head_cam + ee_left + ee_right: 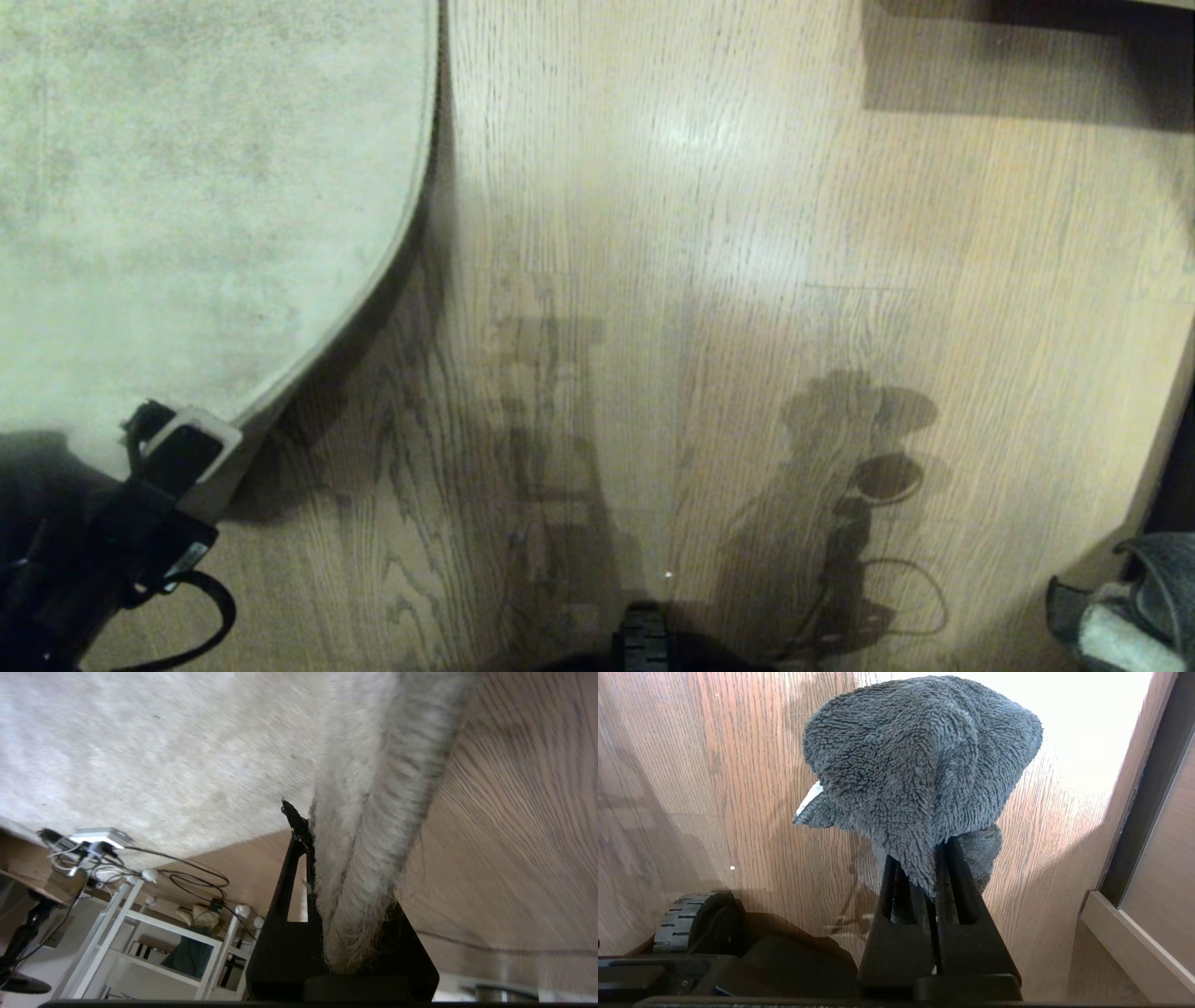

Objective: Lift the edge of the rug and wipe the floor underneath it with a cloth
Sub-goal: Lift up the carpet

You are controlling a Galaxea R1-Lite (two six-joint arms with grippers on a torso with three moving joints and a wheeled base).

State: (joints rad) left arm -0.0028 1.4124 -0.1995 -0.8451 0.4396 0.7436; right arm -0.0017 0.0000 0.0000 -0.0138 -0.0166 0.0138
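Note:
The pale grey-beige rug (187, 187) fills the upper left of the head view. Its rug edge (373, 280) curves up off the floor (700, 327) toward its corner, casting a shadow beneath. My left gripper (187, 448) is shut on that corner at the lower left. In the left wrist view the fringed rug edge (369, 858) runs between the black fingers (289, 877) of the left gripper (341, 830); the other finger is hidden behind the pile. My right gripper (924, 858) is shut on the dark grey fluffy cloth (920, 760), held above the planks. That cloth (1134, 607) shows at the head view's lower right corner.
A dark furniture base (1027, 56) stands at the far right. A cabinet frame (1167, 439) lines the right side, close to the cloth. My base wheel (644, 644) is at the near middle. A white shelf (154, 933) and cables (187, 872) lie beyond the rug.

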